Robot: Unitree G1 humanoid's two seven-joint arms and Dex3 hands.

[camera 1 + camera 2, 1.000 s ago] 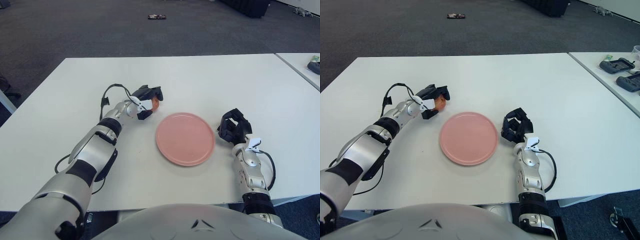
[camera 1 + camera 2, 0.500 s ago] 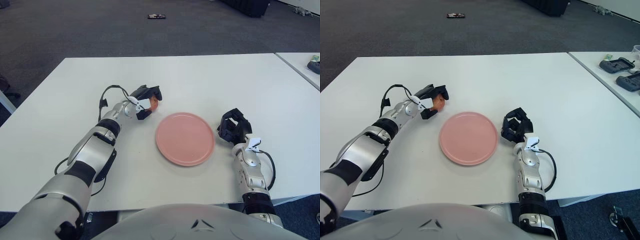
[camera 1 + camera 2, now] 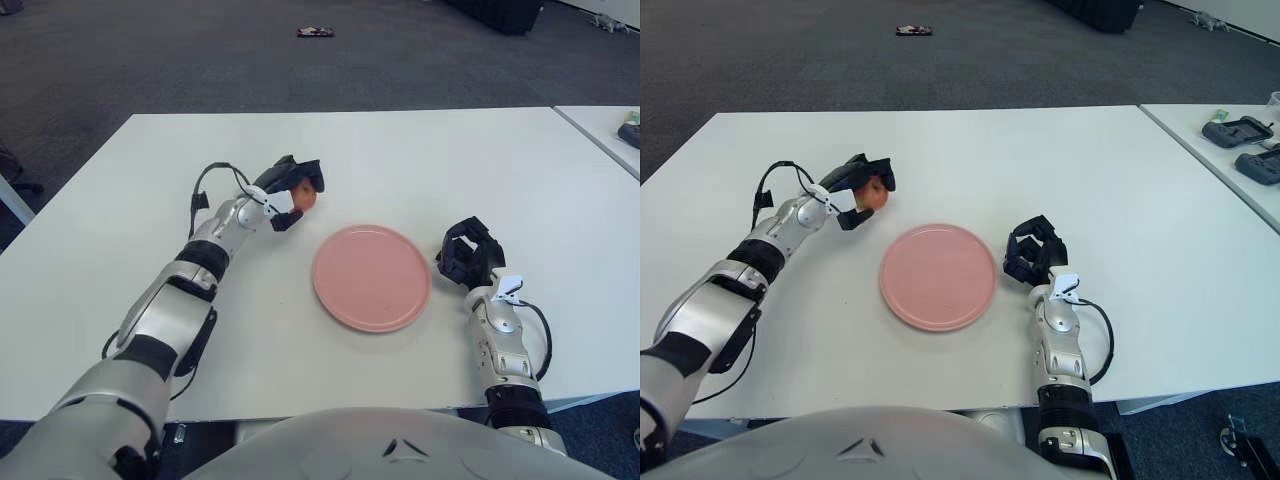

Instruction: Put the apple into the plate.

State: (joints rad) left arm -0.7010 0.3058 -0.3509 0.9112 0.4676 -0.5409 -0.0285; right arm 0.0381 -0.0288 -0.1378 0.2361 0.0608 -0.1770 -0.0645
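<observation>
**Now: apple in the left hand, off the plate**

Right now your left hand [image 3: 291,189] has its dark fingers [image 3: 862,168] wrapped around the apple [image 3: 303,198], which shows as a reddish-orange patch between them. You can see the hand and the fruit raised a little off the white table [image 3: 420,160], with a faint shadow on the surface below. From the pink plate [image 3: 371,277], the apple sits at about ten o'clock, near the rim but clear of it, not over the dish.

Your plate lies flat at the middle of the table with nothing on it.

Your right hand [image 3: 468,252] shows just beside the plate at three o'clock, close to its rim. Its fingers are curled inward and grasp nothing. Whether it touches the table cannot be told from either eye.

At one to two o'clock from the plate, on a neighbouring table [image 3: 1240,170] at the far right edge, you have two dark handheld devices [image 3: 1238,130]. At twelve o'clock, far out on the grey carpet, a small dark object [image 3: 315,32] lies on the floor.
</observation>
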